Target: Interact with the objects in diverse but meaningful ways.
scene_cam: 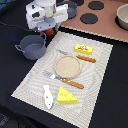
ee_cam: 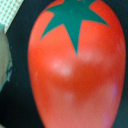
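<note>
Directly under the gripper (scene_cam: 48, 30): 1 red tomato (ee_cam: 75, 70), beside the grey pot (scene_cam: 32, 47), off the mat | long axis along the wrist view's vertical | finger state: open.

At the upper left of the exterior view, the end effector (scene_cam: 48, 31) is a blocky white housing with a round light-grey cap on top and dark undersides.
</note>
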You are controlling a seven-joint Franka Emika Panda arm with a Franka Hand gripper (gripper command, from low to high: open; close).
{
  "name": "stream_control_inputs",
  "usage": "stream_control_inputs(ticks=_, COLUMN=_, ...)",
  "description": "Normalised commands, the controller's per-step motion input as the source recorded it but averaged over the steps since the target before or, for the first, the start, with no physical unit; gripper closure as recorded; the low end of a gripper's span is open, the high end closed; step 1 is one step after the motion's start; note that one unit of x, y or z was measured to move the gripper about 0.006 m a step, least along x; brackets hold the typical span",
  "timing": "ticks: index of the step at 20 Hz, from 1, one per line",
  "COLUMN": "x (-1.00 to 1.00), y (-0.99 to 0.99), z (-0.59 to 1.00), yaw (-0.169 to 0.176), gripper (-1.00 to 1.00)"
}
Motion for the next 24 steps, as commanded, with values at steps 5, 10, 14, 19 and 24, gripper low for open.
stream_control_inputs(ticks=5, x=-0.13, y=0.17, z=-0.35, yaw=0.0, gripper=1.0)
stream_control_inputs(ticks=10, x=-0.01, y=0.18, z=-0.19, yaw=0.0, gripper=1.0)
stream_control_inputs(ticks=14, x=0.01, y=0.18, z=0.57, yaw=-0.022, gripper=1.0)
stream_control_inputs(ticks=19, x=-0.03, y=0.14, z=0.66, yaw=-0.004, gripper=1.0)
stream_control_inputs(ticks=24, x=-0.1, y=0.06, z=0.35, yaw=0.003, gripper=1.0)
